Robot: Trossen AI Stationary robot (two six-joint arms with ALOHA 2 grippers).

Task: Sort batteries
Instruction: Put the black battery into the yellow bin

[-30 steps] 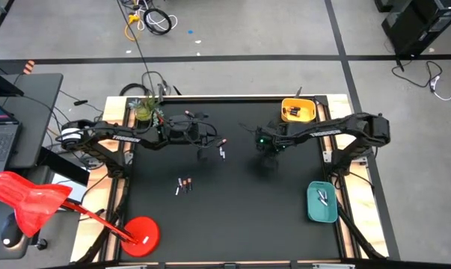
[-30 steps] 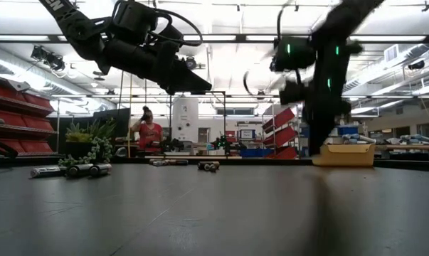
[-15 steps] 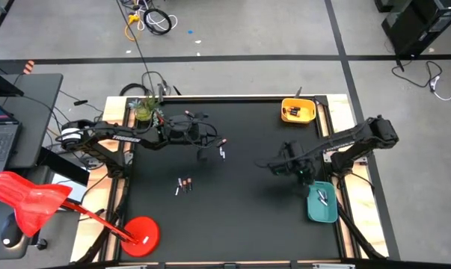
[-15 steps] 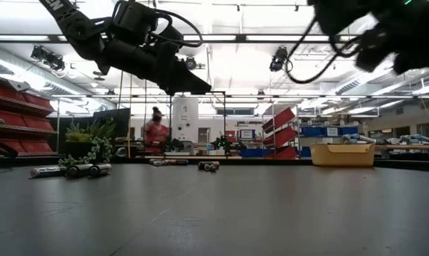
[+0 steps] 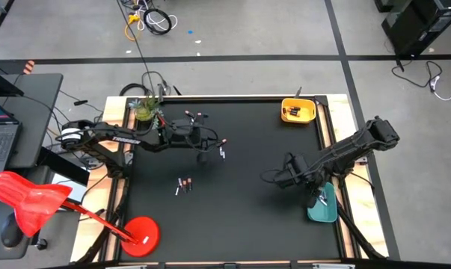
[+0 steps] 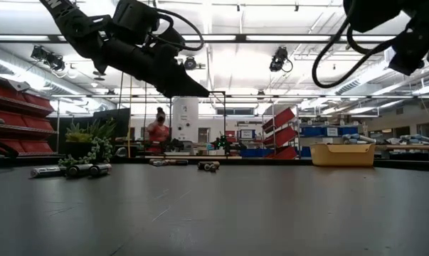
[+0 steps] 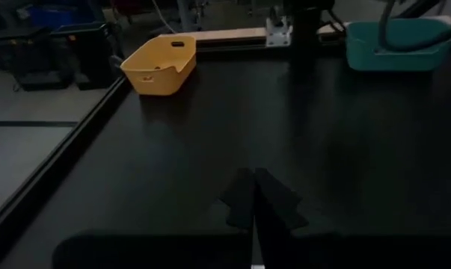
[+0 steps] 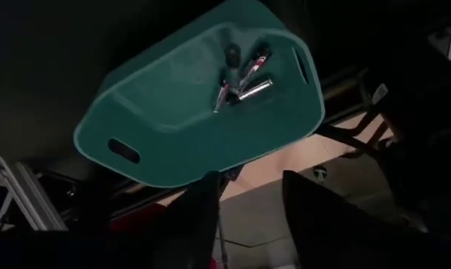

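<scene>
Right gripper (image 5: 313, 196) is being held above the teal tray (image 8: 173, 142), fingers (image 8: 199, 217) parted, nothing between them. Several batteries (image 8: 240, 82) are lying inside that tray. More batteries (image 5: 183, 184) are lying loose mid-table; others are sitting in the yellow tray (image 5: 298, 110). Left gripper (image 5: 203, 152) is being held over the table's far-left part, jaws closed, empty.

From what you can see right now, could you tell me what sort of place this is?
Probably a robotics lab or workshop: a concrete floor with loose cables, storage shelves with bins behind the table, and a person at work.
</scene>
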